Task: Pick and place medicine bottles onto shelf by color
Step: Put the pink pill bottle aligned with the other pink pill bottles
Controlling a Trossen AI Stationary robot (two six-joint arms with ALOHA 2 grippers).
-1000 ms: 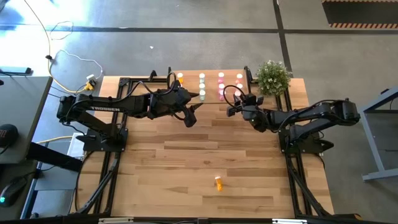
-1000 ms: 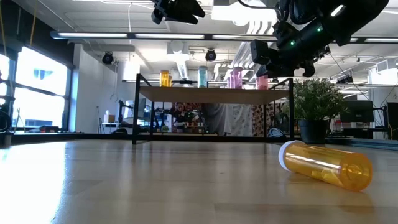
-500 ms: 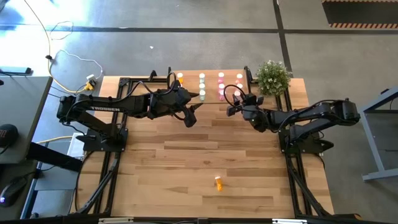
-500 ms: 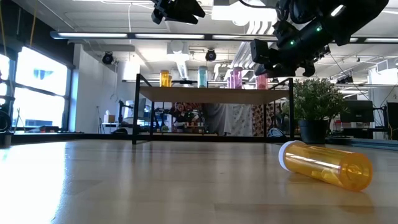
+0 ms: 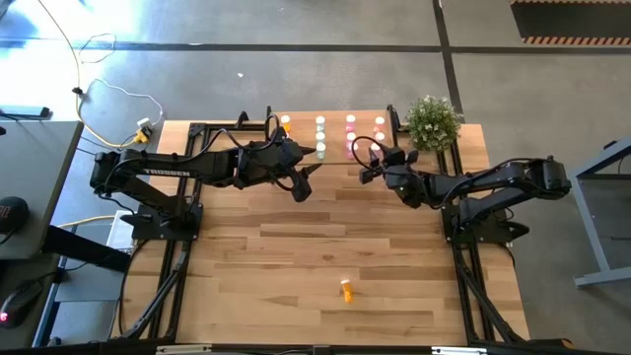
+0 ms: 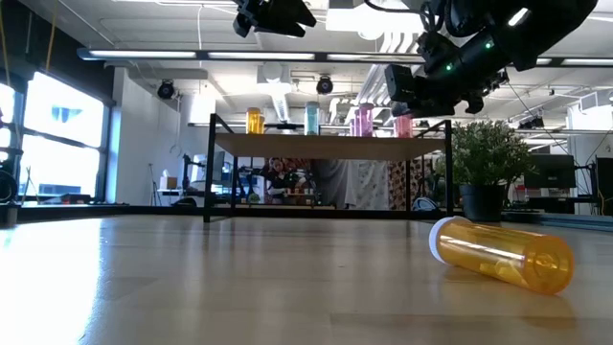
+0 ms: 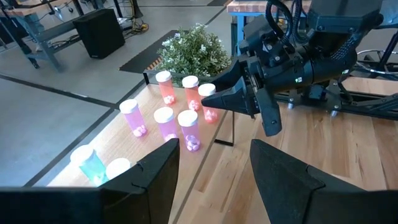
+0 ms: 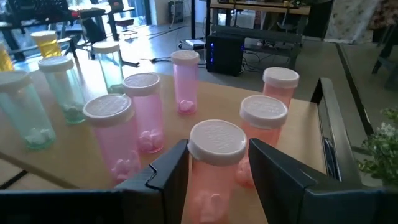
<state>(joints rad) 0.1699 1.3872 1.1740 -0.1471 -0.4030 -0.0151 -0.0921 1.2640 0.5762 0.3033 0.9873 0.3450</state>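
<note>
The shelf point(image 5: 301, 136) stands at the table's far edge, with medicine bottles upright on it in colour groups: orange point(image 8: 46, 43), pale green point(image 8: 65, 87), pink point(image 8: 144, 109) and reddish-pink point(image 8: 280, 84). My right gripper point(image 5: 365, 163) is at the shelf's right part, open. Its fingers stand on either side of one reddish-pink bottle point(image 8: 214, 162), which rests upright on the board. My left gripper point(image 7: 214, 165) hovers open with nothing in it, in front of the shelf's middle. One orange bottle point(image 5: 346, 289) lies on its side near the table's near edge.
A potted plant point(image 5: 432, 121) stands just right of the shelf. The shelf's black legs point(image 6: 207, 172) rise from the table at its corners. Bare wooden tabletop point(image 5: 325, 237) stretches between the shelf and the lying bottle.
</note>
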